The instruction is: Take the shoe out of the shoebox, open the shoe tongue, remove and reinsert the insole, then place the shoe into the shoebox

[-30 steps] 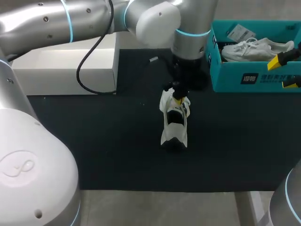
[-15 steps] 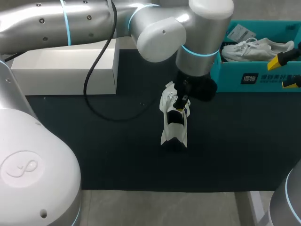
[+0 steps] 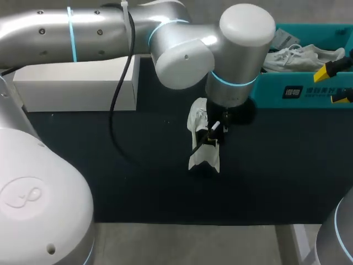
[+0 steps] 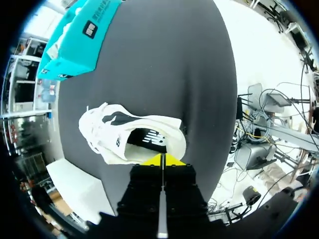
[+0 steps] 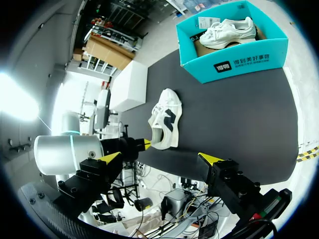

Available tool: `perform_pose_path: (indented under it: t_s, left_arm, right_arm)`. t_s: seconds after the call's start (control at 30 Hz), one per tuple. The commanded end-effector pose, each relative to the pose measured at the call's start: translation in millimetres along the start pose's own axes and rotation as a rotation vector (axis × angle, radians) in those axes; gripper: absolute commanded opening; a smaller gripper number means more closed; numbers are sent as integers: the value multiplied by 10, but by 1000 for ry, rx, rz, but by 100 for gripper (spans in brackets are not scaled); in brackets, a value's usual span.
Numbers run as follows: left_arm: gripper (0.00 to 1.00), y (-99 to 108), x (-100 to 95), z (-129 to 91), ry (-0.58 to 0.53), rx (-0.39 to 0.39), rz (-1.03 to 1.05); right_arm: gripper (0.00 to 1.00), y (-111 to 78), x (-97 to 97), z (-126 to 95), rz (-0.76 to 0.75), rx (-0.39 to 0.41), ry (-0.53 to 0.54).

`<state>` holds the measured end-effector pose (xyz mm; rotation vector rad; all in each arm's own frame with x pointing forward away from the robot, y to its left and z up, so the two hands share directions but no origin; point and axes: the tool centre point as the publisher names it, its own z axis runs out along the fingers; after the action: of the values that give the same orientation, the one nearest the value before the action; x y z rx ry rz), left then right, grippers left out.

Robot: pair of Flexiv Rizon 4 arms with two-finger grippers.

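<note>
So far the shoe (image 3: 203, 159) is out of the box (image 3: 298, 91), on the mat (image 3: 110, 165). The left gripper (image 4: 162, 160) has its tips together at the heel opening, possibly pinching the insole (image 4: 149, 138). The right gripper (image 5: 160, 158) gapes empty. Insole work and reboxing remain.

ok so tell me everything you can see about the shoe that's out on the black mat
The shoe is a white low-top sneaker with black side markings and white laces. It stands on its sole on the black mat, apart from the teal shoebox, toe towards it. Its opening faces up and looks dark inside. The left gripper, fingers closed together, sits at the heel rim; whether it pinches the rim cannot be told.
</note>
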<state>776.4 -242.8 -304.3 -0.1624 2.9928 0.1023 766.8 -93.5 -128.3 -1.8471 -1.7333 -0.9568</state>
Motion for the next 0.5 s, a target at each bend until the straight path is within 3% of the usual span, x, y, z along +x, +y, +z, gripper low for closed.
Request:
perform_pose_path:
  t_s: [0.03, 0.1, 0.13, 0.27, 0.5]
  left_arm:
    - [0, 88, 88, -6, -7, 22, -66]
    - [39, 98, 111, -21, -20, 32, -64]
    - [48, 95, 116, -19, -7, 49, -60]
    - [100, 89, 145, -19, 13, 47, -47]
    - [100, 52, 134, 112, 58, 46, 86]
  right_arm:
    - [100, -4, 3, 6, 2, -1, -4]
    - [100, -4, 3, 6, 2, -1, -4]
    - [100, -4, 3, 6, 2, -1, -4]
    - [100, -4, 3, 6, 2, -1, -4]
    - [100, -4, 3, 6, 2, -1, -4]
